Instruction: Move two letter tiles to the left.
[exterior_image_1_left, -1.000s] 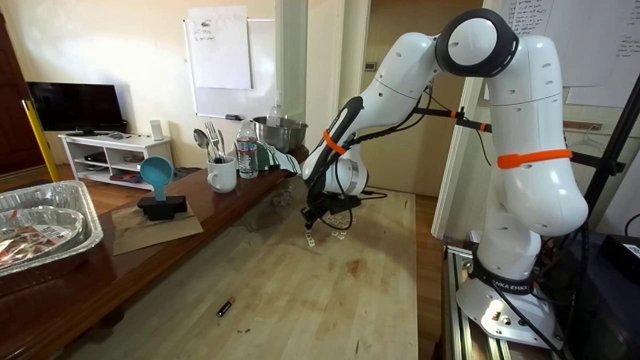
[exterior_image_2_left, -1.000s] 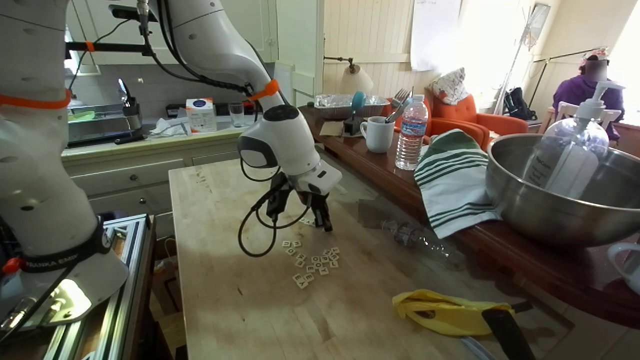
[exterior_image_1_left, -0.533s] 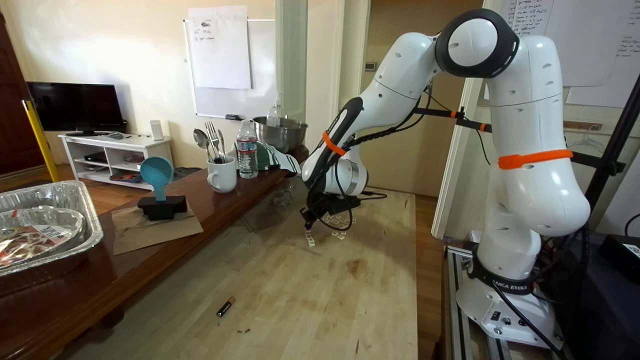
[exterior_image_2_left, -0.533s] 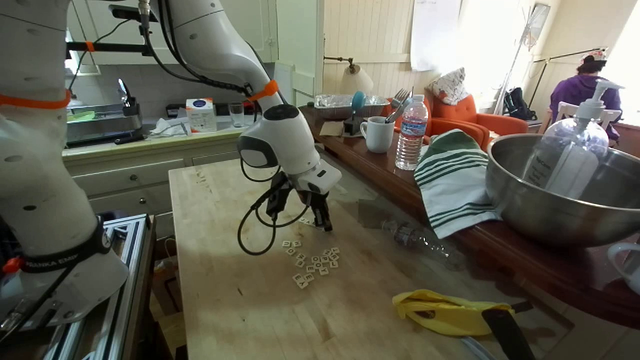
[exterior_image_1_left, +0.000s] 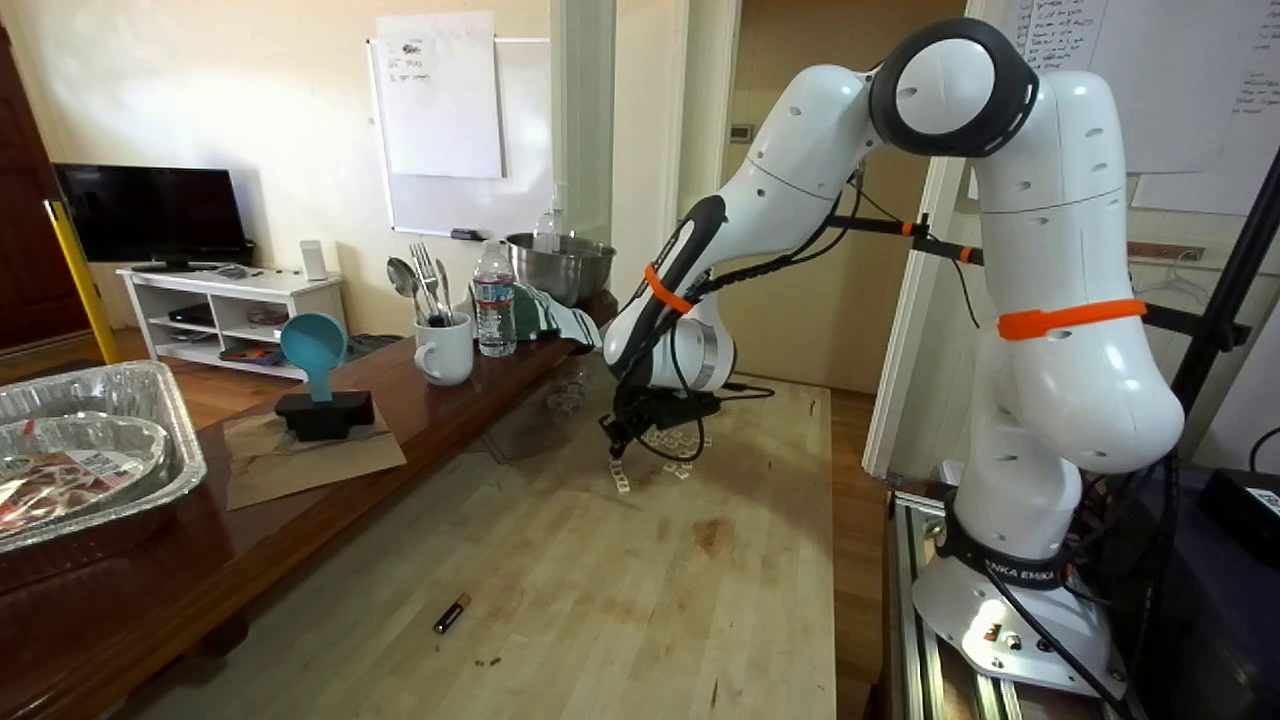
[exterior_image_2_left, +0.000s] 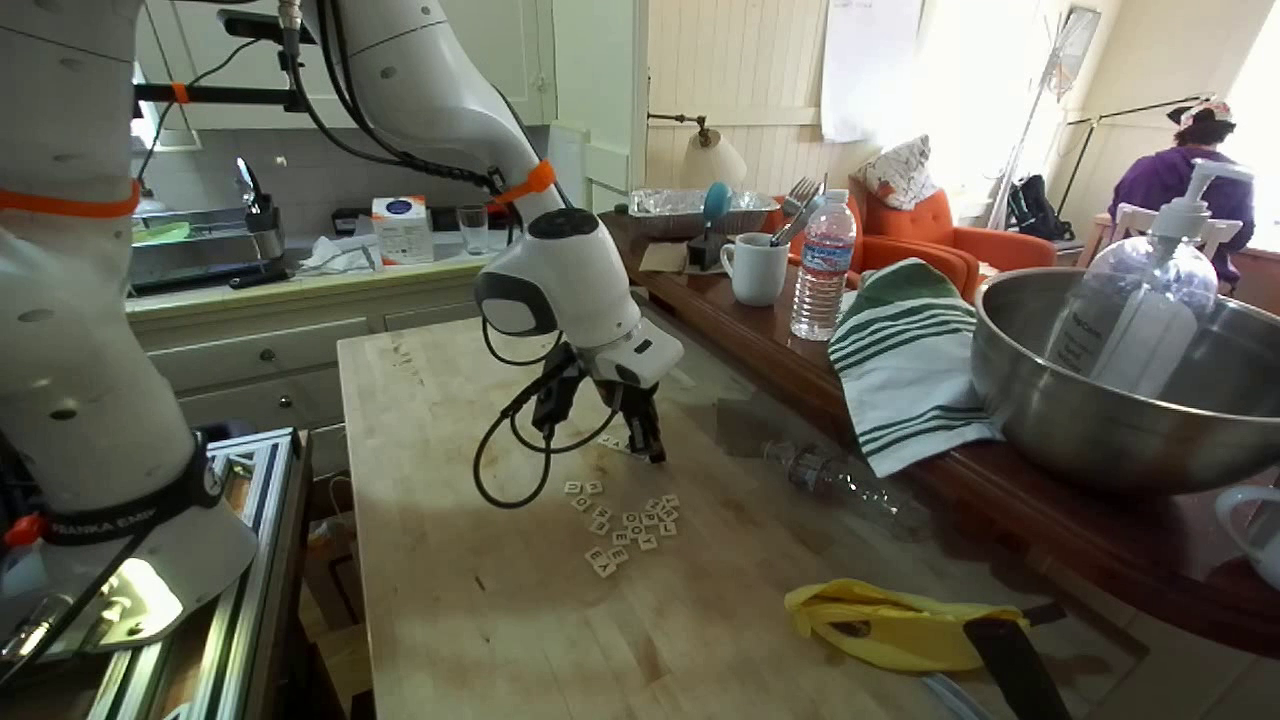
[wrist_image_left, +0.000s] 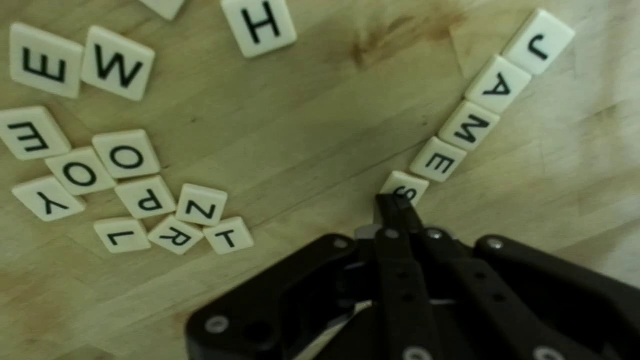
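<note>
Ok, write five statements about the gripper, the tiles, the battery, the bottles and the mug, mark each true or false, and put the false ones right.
1. The gripper is shut. True.
2. In the wrist view, the gripper hides part of the J tile. False: it hides part of the S tile.
3. The battery stands on end. False: the battery lies on its side on the table.
4. The pump bottle stands inside the metal bowl. True.
5. The mug beside the water bottle holds cutlery. True.
</note>
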